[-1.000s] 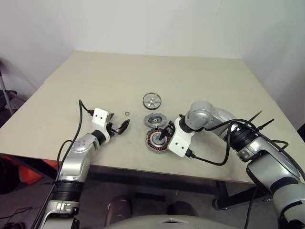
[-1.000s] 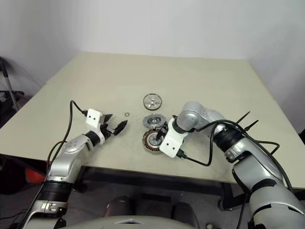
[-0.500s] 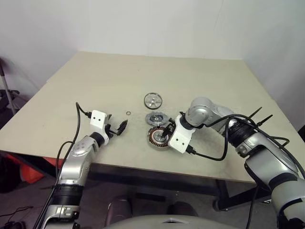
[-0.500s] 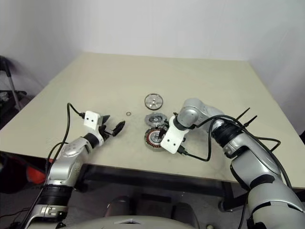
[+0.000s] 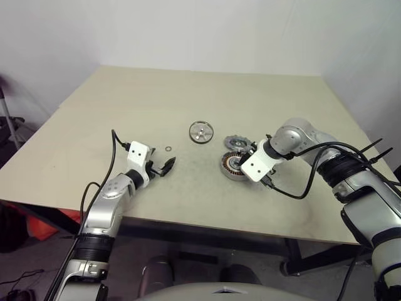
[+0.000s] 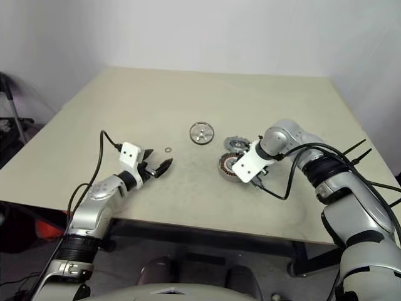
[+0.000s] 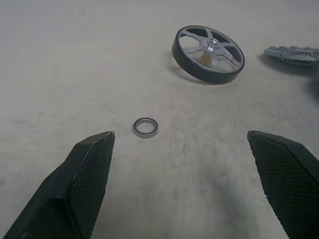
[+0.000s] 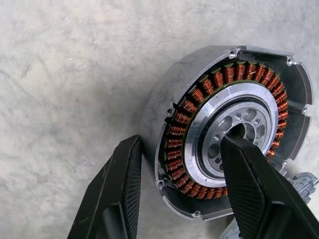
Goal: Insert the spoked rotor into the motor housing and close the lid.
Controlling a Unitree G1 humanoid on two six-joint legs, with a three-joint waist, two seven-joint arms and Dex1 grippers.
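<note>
The motor housing [image 5: 232, 165] lies on the table with its copper windings [image 8: 199, 84] facing up. My right gripper [image 5: 243, 165] points down onto it and is shut on it, one finger [image 8: 124, 179] outside the wall and the other in the silver centre hole. The lid [image 5: 237, 143] lies just behind the housing and against it. Further left and back, the spoked rotor [image 5: 201, 131] lies flat. My left gripper [image 5: 166, 166] hovers low over the table to the left, open and holding nothing, pointing towards the rotor [image 7: 209, 54].
A small metal ring [image 5: 168, 148] lies between the left gripper and the rotor. The beige table [image 5: 188, 94] ends close in front of both arms. A black cable loops from the right wrist onto the table right of the housing.
My right gripper has moved to the right, dragging the motor housing with it. The lid has shifted right too, staying just behind the housing. Left gripper, rotor and ring have stayed put.
</note>
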